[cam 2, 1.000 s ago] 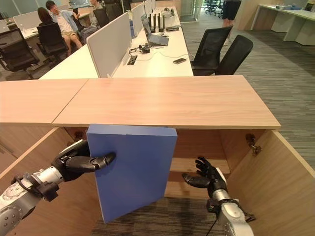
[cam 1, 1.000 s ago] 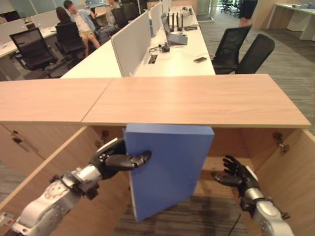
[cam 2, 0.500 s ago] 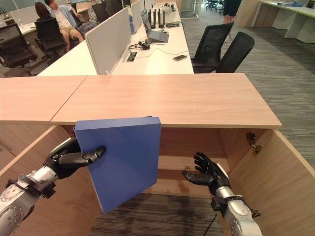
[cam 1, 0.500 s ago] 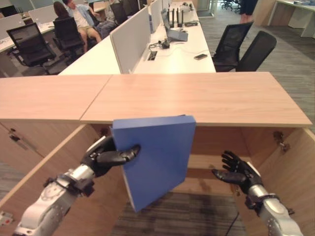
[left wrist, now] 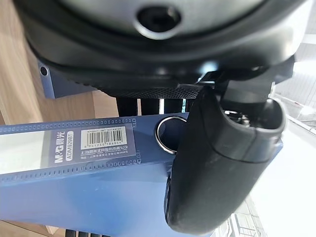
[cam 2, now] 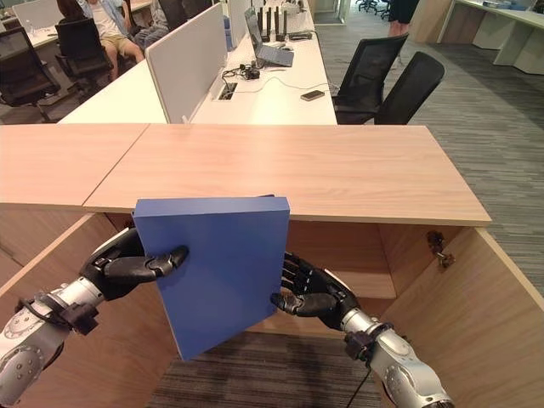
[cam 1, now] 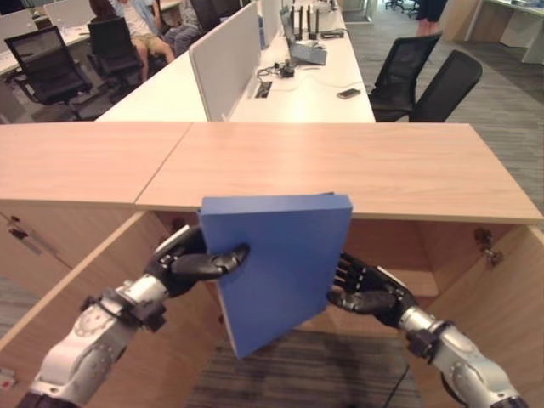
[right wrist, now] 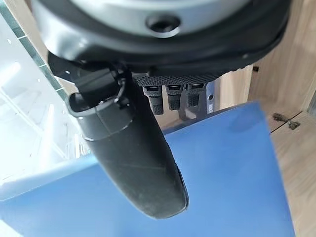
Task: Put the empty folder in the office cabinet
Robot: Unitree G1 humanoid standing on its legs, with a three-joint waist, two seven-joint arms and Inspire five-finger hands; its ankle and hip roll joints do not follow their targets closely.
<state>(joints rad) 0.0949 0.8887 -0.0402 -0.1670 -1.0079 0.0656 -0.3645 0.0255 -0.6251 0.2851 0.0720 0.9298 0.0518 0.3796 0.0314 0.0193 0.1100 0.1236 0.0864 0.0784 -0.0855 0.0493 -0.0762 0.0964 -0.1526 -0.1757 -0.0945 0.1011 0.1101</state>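
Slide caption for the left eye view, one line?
Left hand grips flat blue folder before open wooden cabinet; right hand at its far edge.

Left hand point(cam 1: 191, 268) and right hand point(cam 1: 365, 293): matte black, jointed fingers, glossy black plastic thumbs. Fingertip pads point(right wrist: 170, 96) carry a fine dotted texture. Silver-grey forearms point(cam 1: 85, 340) are built of rounded metal segments, with black collars at the wrists. The palm housing shows one recessed round screw hole point(left wrist: 158, 17).

left hand point(cam 1: 191, 265): thumb and fingers pinching | right hand point(cam 1: 367, 290): fingers spread, relaxed, palm leftward
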